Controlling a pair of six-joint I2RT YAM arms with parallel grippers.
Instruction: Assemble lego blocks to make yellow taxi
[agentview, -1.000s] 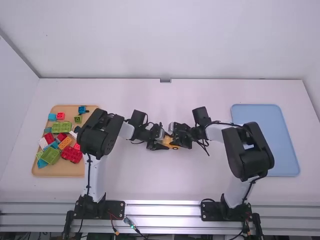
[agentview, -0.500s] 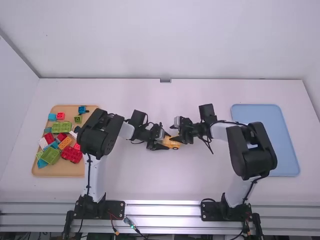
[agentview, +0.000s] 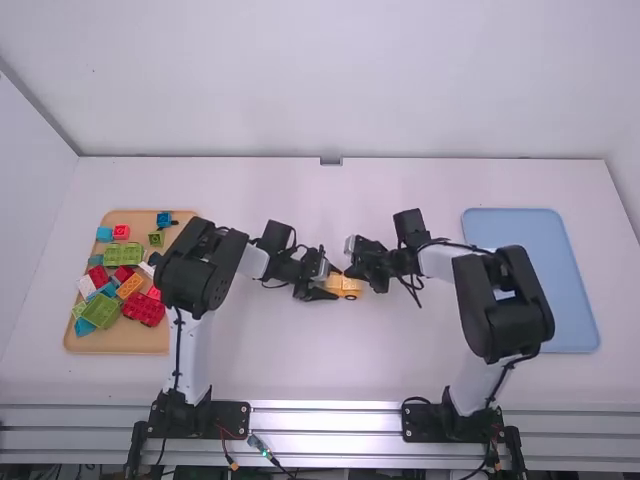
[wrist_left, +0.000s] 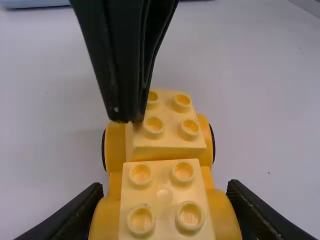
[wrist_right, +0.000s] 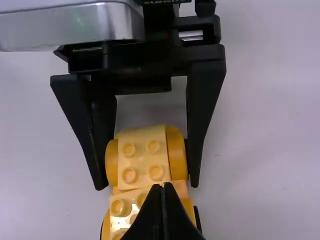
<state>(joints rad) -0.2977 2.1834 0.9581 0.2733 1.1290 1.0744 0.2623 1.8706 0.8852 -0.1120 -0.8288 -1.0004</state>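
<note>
In the left claw, the yellow car extends left to right.

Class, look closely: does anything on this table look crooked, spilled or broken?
On the yellow car, the studded block by the right gripper looks turned slightly from the second block, nearer the left gripper: their stud rows run unevenly. Nothing looks spilled or broken.

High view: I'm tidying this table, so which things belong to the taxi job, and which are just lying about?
In the job:
- yellow car
- left gripper, holding it
- right gripper, fingertips at its studs

Apparently lying about:
- tan tray
- its coloured blocks
- blue tray
</note>
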